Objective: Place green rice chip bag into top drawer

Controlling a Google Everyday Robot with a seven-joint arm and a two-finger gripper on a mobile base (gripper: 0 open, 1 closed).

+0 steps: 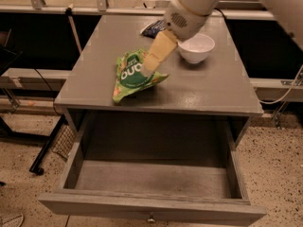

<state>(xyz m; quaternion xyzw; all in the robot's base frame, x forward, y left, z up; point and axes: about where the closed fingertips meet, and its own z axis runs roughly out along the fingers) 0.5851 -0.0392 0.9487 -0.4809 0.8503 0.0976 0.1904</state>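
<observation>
The crinkly bright green rice chip bag with the dark green round logo [132,77] is seen lying on the flat grey wooden table [213,89], left of centre in the frame and near the table's front edge. Its narrow end is pointed toward the lower left.

The beige two-finger gripper [152,63] is angled down from the upper right, and its tip is seen at the bag's upper right edge. How far it is opened, and whether the bag is actually gripped, cannot be told from this view. The white arm housing is seen above it at the top centre.

Just right of the gripper, a small round white bowl [196,48] is set on the table. Behind the arm, a dark blue snack bag [152,29] is partly hidden.

Across the lower half of the frame, the wide shallow grey wooden top drawer [118,205] is pulled open below the table. Its grey floor is exposed, and a small metal knob [151,218] is seen on its flat front. The bag is on the table, not in the drawer.
</observation>
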